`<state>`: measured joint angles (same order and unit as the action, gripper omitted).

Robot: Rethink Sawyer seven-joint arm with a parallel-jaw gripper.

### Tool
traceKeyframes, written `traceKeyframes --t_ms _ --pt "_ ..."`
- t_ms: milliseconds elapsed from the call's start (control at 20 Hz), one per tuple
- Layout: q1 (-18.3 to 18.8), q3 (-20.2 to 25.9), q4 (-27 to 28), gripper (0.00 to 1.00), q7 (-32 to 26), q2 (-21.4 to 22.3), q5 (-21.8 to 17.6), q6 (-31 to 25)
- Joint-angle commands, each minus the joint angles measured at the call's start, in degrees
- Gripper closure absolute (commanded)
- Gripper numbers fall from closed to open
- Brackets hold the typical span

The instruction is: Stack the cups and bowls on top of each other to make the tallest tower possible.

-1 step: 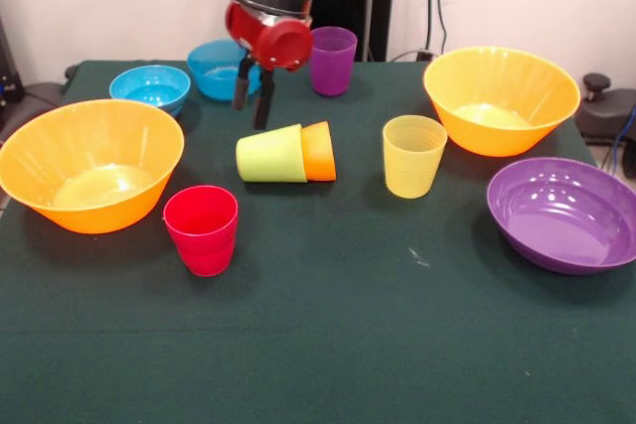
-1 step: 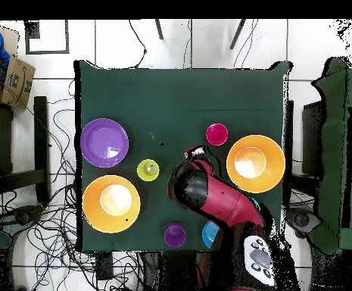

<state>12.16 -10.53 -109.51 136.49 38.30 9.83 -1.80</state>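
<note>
My gripper (image 1: 252, 93) hangs open above the table's far middle, with nothing between its black fingers (image 1: 263, 102). Just in front of it the lime green cup (image 1: 271, 155) and orange cup (image 1: 320, 151) lie on their sides, nested together. A red cup (image 1: 202, 228) stands upright nearer the front, a yellow cup (image 1: 413, 154) to the right, and a purple cup (image 1: 332, 60) at the back. No tower stands. In the overhead view the arm (image 2: 216, 197) hides the nested cups; the red cup (image 2: 216, 134), yellow cup (image 2: 148, 170) and purple cup (image 2: 175, 235) show.
Large orange bowls sit at the left (image 1: 91, 164) and right (image 1: 501, 98), and a purple bowl (image 1: 564, 212) at front right. A cyan bowl (image 1: 150, 86) and a blue bowl (image 1: 217, 70) sit at back left. All rest on a dark green cloth (image 1: 348, 345).
</note>
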Motion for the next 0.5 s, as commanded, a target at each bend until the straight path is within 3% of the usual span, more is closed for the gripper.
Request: traceKeyframes --t_ms 50,500 --pt "0.37 8.22 -6.53 0.0 3.63 -1.91 -6.0 2.78" --pt "-0.54 7.77 -11.37 0.0 5.02 -0.49 -8.61 3.37"
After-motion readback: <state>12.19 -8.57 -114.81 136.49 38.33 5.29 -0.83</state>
